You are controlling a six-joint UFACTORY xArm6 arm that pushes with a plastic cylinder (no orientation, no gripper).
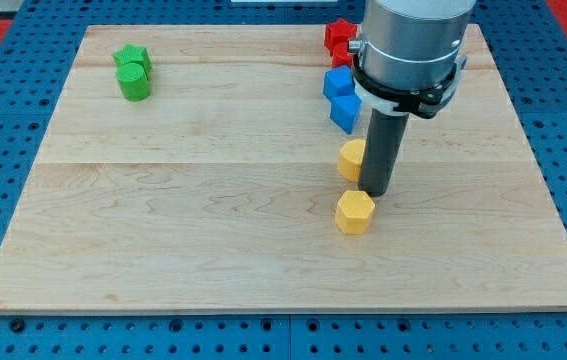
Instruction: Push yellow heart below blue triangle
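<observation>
1. No claw is fitted; the rod's tip is seen between 2 yellow blocks.
2. The blue triangle is seen at 11 o'clock from the tip.
3. The yellow heart is partly hidden, touching the rod at 10 o'clock.
4. The yellow hexagon lies at 7 o'clock.

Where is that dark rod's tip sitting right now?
My tip rests right of the board's centre, between two yellow blocks: one just to its upper left, the other just below it. Two blue blocks lie farther toward the view's top.
</observation>
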